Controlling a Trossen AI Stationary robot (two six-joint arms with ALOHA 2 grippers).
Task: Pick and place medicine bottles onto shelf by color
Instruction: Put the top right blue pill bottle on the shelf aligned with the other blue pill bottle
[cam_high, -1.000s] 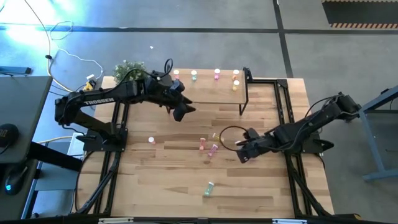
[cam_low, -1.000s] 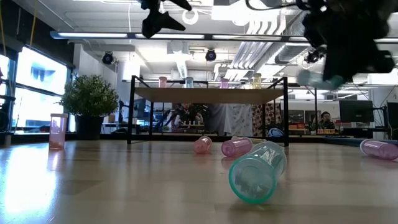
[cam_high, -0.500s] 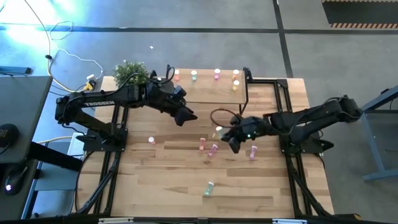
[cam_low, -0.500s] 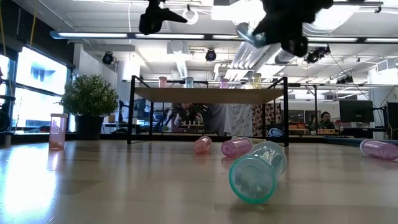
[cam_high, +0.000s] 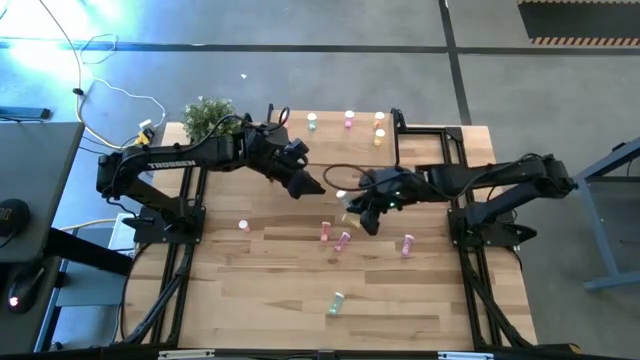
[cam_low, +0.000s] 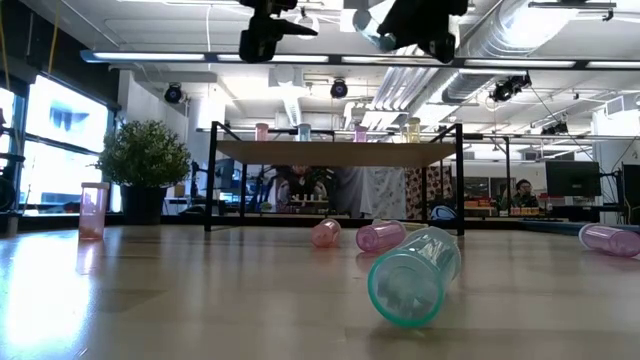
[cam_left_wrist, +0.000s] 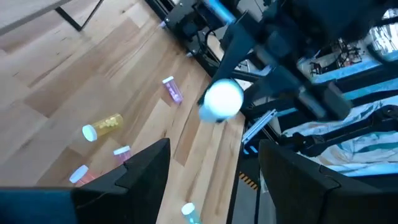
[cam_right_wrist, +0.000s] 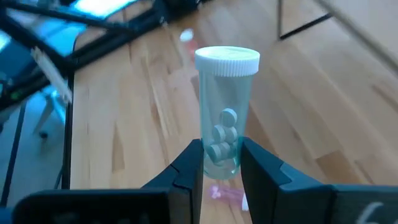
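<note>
The right hand (cam_right_wrist: 219, 167) is clamped on a mint-green medicine bottle (cam_right_wrist: 224, 112) with a white cap and several pills inside, raised above the worktop (cam_high: 260, 290) centre. At its nine o'clock the left hand (cam_high: 308, 184) hangs wide and empty. The shelf (cam_high: 340, 150) sits at twelve o'clock.

Bottles (cam_high: 349, 120) on shelf (cam_high: 340, 148); others (cam_high: 336, 238) on table (cam_high: 270, 290) before it.
</note>
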